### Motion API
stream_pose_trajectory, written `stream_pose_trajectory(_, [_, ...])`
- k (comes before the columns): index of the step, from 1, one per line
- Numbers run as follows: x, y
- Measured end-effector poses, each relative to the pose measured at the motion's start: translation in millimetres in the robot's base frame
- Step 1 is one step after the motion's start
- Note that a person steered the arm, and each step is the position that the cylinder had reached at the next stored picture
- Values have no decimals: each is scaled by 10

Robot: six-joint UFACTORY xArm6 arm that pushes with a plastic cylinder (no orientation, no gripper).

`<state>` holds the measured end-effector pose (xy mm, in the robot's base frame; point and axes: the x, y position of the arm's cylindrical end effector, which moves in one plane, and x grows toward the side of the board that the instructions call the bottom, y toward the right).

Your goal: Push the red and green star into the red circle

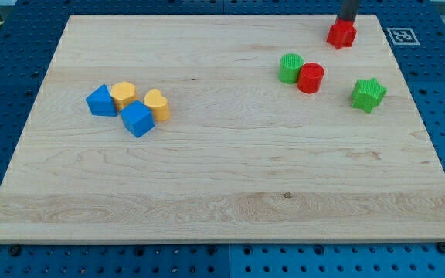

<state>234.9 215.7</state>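
The red star (342, 35) lies near the board's top right edge. My tip (347, 20) stands just above it in the view, touching or nearly touching its top side. The red circle (310, 78) lies lower and to the left, pressed against a green circle (290, 68) on its left. The green star (368, 94) lies to the right of the red circle, apart from it.
A cluster on the view's left holds a blue block (101, 100), a yellow block (123, 94), a blue cube (137, 119) and a yellow heart (157, 105). The wooden board (222, 201) rests on a blue pegboard. A marker tag (402, 35) sits at top right.
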Motion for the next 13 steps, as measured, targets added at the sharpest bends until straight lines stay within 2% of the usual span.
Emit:
stream_pose_trajectory(4, [1049, 6])
stream_pose_trajectory(5, [1127, 165])
stream_pose_trajectory(6, [1170, 860])
stream_pose_trajectory(7, [1635, 1004])
stream_pose_trajectory(8, [1868, 832])
stream_pose_trajectory(9, [1868, 813])
stream_pose_trajectory(13, [1806, -199])
